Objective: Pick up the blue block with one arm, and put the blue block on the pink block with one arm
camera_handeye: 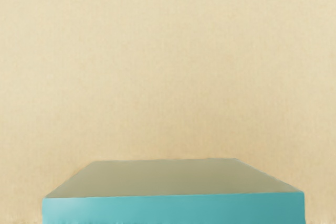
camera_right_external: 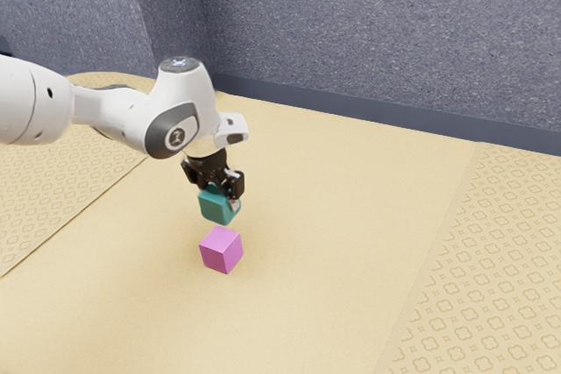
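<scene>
My black gripper (camera_right_external: 216,197) is shut on the blue-green block (camera_right_external: 216,208), which hangs in the air a little above the table. Directly below it, with a small gap, the pink block (camera_right_external: 220,249) rests on the tan tabletop. In the wrist view the held blue block (camera_handeye: 173,192) sits just under my hand, with the tan surface beyond it. The pink block is hidden there behind the held block.
The tan table (camera_right_external: 351,243) spreads wide around both blocks. Patterned mats lie along its sides, one on the exterior view's left (camera_right_external: 53,190) and one on its right (camera_right_external: 500,278). A grey wall (camera_right_external: 394,32) stands at the back.
</scene>
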